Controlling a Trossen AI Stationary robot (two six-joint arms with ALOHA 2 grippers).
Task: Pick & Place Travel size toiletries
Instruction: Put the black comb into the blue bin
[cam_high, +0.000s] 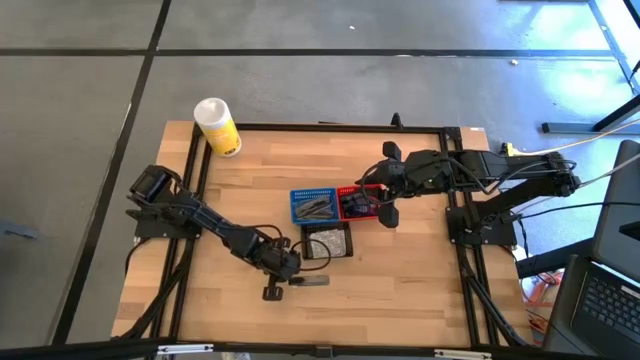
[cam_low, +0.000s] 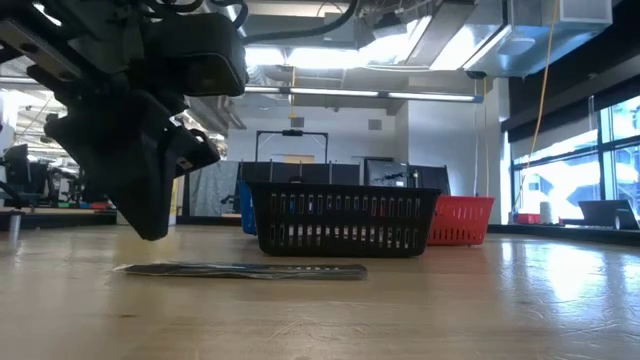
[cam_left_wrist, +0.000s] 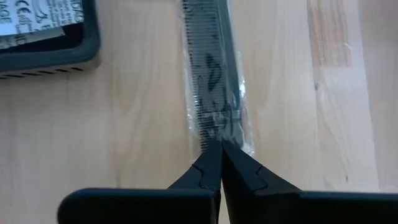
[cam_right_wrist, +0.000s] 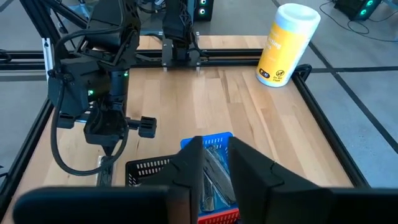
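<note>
A pale wooden bench (cam_high: 400, 260) with visible plank grain carries three small mesh baskets in its middle: a blue one (cam_high: 313, 206), a red one (cam_high: 360, 202) and a black one (cam_high: 327, 242). A white-and-yellow cylindrical canister (cam_high: 217, 126) stands at a far corner.

The packet (cam_left_wrist: 213, 93) lies flat on the bench just beside the black basket, on the near side. It is a long, slim, dark comb-like piece sealed in clear crinkly wrap, with fine teeth showing along one edge. Its long axis runs straight away from the left gripper (cam_left_wrist: 220, 151), one end at the fingertips. In the low view it looks thin and flat, lying parallel to the basket's front.

The left gripper's jaws are pressed together, their tips meeting at the packet's near end.

The right gripper (cam_right_wrist: 214, 163) hangs over the blue and red baskets, jaws narrowly parted with nothing between them. Slim grey wrapped packets fill the blue basket.
</note>
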